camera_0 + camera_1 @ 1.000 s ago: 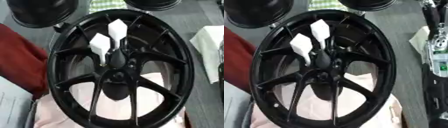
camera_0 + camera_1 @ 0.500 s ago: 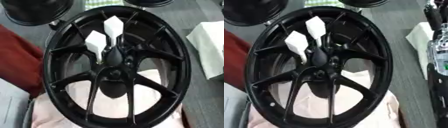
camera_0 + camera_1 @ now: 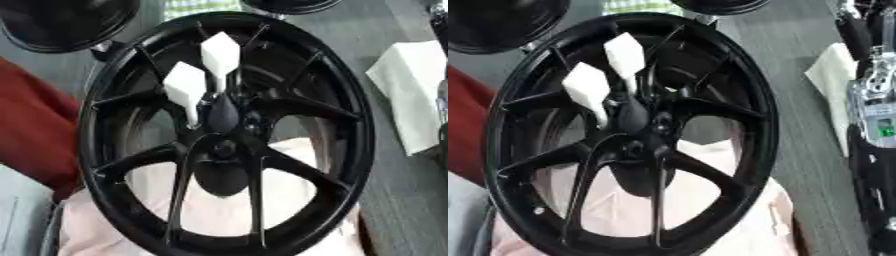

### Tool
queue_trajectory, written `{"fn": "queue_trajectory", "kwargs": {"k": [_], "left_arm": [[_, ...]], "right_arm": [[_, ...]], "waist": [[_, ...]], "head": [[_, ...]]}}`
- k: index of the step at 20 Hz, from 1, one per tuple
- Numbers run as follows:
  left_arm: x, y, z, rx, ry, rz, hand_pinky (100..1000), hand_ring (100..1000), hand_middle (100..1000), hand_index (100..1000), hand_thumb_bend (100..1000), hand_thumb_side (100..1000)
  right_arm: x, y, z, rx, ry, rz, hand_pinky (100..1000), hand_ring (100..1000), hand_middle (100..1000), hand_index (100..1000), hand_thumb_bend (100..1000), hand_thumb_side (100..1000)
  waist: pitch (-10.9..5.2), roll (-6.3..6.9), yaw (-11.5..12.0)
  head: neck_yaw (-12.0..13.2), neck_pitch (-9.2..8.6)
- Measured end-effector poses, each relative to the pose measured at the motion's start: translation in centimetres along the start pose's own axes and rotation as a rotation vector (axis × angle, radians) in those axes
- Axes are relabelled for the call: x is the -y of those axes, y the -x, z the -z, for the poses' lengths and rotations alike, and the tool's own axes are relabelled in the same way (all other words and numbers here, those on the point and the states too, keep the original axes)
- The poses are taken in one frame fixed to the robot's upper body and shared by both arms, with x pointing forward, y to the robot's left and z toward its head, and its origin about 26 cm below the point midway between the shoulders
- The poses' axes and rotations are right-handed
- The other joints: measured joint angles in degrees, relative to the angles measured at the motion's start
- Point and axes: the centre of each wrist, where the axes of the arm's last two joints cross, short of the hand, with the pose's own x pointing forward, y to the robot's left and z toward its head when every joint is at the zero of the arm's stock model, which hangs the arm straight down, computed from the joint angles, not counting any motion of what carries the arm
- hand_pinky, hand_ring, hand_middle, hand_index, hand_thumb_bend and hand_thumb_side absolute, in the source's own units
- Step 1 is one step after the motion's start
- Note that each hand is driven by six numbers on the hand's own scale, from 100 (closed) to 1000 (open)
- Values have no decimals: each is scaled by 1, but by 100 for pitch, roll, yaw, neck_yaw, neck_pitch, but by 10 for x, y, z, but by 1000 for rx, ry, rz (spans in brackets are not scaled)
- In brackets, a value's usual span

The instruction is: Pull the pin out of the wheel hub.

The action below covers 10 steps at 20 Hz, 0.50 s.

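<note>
A large black spoked wheel hub (image 3: 359, 125) fills the view and lies tilted on a pale pink cloth (image 3: 210, 210). Two white wedge-shaped pin heads stand up just above the hub's centre (image 3: 223, 150). One pin (image 3: 220, 55) is higher, the other pin (image 3: 185, 90) lower and to the left. Both taper down toward a dark oval part (image 3: 223, 114) at the spoke junction. Only the right hand shows. The black and silver right arm (image 3: 875, 110) with its hand runs along the right edge, apart from the wheel.
A red cloth (image 3: 35, 130) lies left of the wheel. A white folded cloth (image 3: 411, 90) sits on the grey surface to the right. Another black wheel (image 3: 61, 20) lies at the top left, and a dark round object (image 3: 289, 5) at the top edge.
The whole picture has shifted slightly, so the camera moved. The wheel and both white pins keep their places relative to each other.
</note>
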Motion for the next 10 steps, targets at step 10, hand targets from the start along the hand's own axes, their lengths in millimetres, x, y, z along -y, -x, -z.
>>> {"fn": "queue_trajectory", "kwargs": {"k": [10], "left_arm": [[-3,19,69,86,42,-62,726,709,641,793,100,634]], "right_arm": [[-2,1,-1,-5,-18,-4,859,740,679,736,100,561]], "waist": [[-1,0,-4]], "head": [[74,-2]]}}
